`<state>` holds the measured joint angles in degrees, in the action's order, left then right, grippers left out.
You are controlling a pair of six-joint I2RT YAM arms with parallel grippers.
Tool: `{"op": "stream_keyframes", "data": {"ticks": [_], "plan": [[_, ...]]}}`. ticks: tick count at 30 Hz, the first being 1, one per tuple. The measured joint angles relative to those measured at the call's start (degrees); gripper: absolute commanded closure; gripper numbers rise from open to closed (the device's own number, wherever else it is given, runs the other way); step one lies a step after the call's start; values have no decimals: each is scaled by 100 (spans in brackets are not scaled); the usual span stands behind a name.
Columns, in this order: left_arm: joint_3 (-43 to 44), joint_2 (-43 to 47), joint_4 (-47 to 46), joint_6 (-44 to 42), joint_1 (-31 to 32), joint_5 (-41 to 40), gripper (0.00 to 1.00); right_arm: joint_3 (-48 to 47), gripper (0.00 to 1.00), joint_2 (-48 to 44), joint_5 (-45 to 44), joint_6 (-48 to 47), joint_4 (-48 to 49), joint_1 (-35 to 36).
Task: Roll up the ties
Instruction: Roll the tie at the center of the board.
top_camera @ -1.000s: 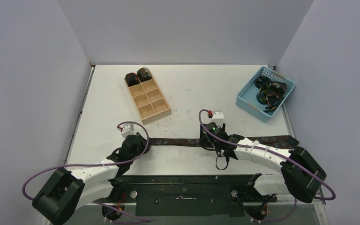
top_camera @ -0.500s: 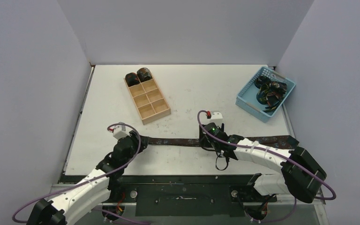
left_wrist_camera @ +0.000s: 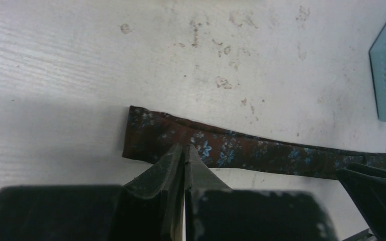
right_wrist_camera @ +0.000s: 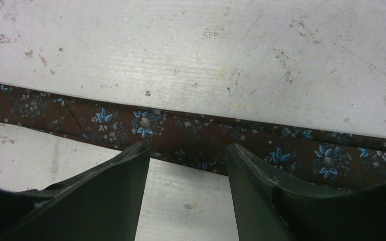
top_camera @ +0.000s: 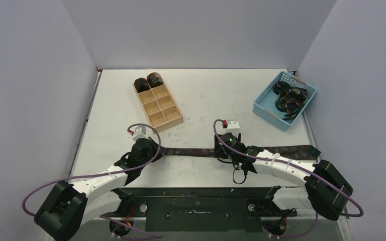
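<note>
Brown-black floral fabric: one tie (top_camera: 193,151) lies flat and unrolled across the lower middle of the top view, on the bench (top_camera: 206,95). Its narrow end is at centre left and its wide end near the right edge.

The left claw (top_camera: 153,149) sits at the narrow end with its fingers pressed together. In the left wrist view the tips meet at the tie's near edge, but it cannot be told whether any cloth is caught between them. The right claw (top_camera: 224,150) is spread at mid-length, both tips at the near edge and holding nothing.

Two rolled ties (top_camera: 147,82) occupy the top compartments of the wooden tray (top_camera: 168,126), upper left of centre. More ties (top_camera: 289,98) lie tangled in the blue basket (top_camera: 268,116), upper right.

Assessment: the roll on this tie has not begun, and the step in hand is securing the narrow end. The next move calls for a firm pinch there and a turn of the end over onto itself, while the right claw keeps the strip straight.
</note>
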<state>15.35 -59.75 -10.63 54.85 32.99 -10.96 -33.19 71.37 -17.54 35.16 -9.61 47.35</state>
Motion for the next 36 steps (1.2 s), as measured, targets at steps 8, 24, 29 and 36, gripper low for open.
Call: {"op": "stream_keyframes", "data": {"ticks": [8, 24, 29, 36], "plan": [[-579, -79, -238, 190, -59, -393, 100, 87, 41, -367, 138, -7, 20, 0], [-501, 2227, 872, -214, -160, -354, 54, 238, 18, -1491, 352, -278, 229, -15], [-15, 3104, 1991, -363, -160, -660, 4, 472, 15, -1982, 1303, -168, 857, -730], [140, 3067, 2717, 247, -164, -975, 4, 361, 18, -1239, 2282, -197, 1261, -859]]}}
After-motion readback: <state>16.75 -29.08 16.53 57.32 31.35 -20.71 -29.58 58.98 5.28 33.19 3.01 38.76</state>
